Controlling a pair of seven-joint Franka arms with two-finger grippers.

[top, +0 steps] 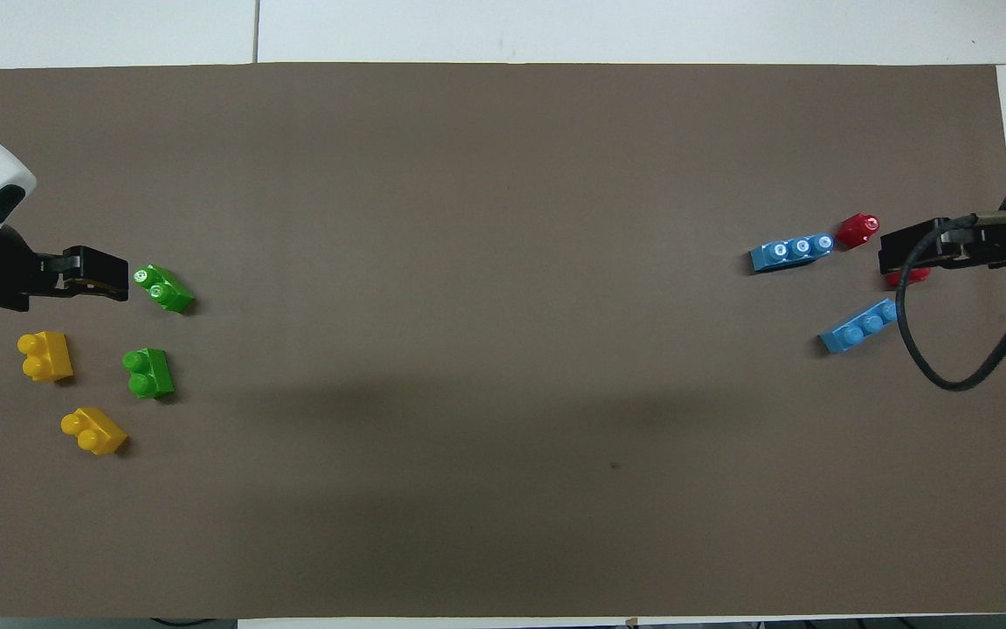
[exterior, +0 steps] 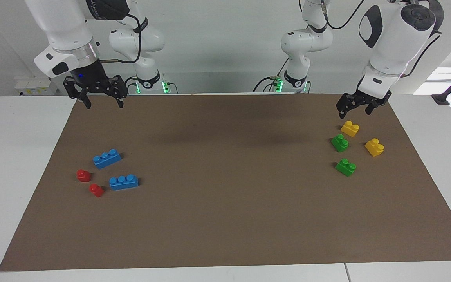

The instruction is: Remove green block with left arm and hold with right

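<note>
While both grippers hang released and empty, two small bright green plastic bricks (exterior: 340, 143) sit beside two yellow bricks (exterior: 349, 128) under the left gripper (exterior: 353, 110); crowding risks a wrong grab.

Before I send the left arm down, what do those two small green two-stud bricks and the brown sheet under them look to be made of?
The two small green two-stud bricks look like moulded hard plastic: saturated even colour, rounded studs, glossy highlights on the stud tops in the overhead view. The brown sheet looks matte, like paper or thin card, flat with no sheen; which of the two I cannot tell.
</note>
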